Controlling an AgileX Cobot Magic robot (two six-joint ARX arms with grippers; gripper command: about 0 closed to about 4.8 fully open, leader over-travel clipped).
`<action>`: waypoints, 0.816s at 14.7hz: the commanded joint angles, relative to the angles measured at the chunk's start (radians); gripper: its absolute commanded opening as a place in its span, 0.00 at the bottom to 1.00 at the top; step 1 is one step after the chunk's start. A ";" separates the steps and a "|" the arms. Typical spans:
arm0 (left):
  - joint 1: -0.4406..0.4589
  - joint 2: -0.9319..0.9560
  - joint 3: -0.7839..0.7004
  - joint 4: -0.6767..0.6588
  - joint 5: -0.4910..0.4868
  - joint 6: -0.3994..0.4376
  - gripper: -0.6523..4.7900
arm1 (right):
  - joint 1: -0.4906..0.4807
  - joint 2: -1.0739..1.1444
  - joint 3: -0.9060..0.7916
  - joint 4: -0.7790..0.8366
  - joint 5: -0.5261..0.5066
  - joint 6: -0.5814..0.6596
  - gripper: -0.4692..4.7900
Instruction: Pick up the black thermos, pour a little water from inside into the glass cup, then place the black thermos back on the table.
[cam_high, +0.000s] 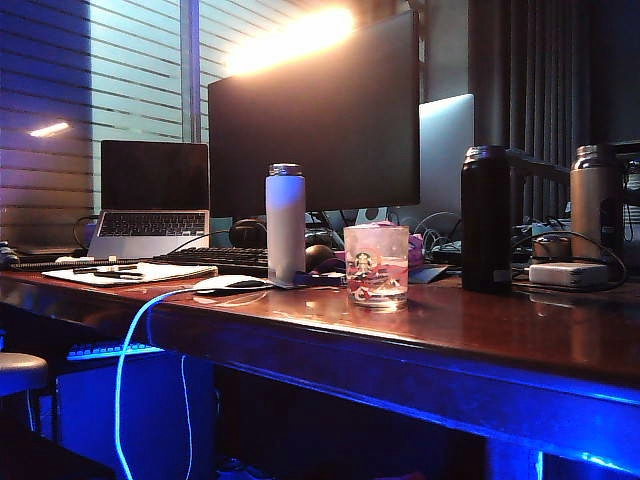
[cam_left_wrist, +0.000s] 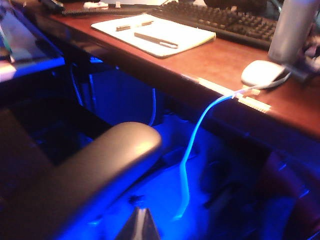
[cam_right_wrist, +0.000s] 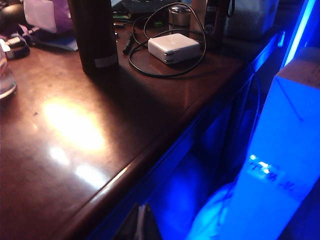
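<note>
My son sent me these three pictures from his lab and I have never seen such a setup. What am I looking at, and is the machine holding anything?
It is a two-armed robot, each arm ending in a two-finger gripper. One picture is from a camera facing the table; the other two come from cameras on the wrists. On the table stand a black thermos, a glass cup, a white bottle and a metallic flask, plus desk clutter. The left gripper and right gripper show only their tips, low before the table's edge. Both look shut and hold nothing.
</note>
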 joint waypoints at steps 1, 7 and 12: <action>0.000 -0.003 0.064 0.190 0.023 -0.256 0.12 | 0.006 -0.001 0.001 0.100 -0.078 0.174 0.09; 0.001 0.305 0.487 0.217 -0.012 -0.140 0.11 | 0.006 0.074 0.205 0.108 -0.080 0.169 0.09; -0.001 0.878 0.981 -0.013 0.545 -0.042 0.11 | 0.006 0.515 0.524 0.103 -0.070 0.033 0.09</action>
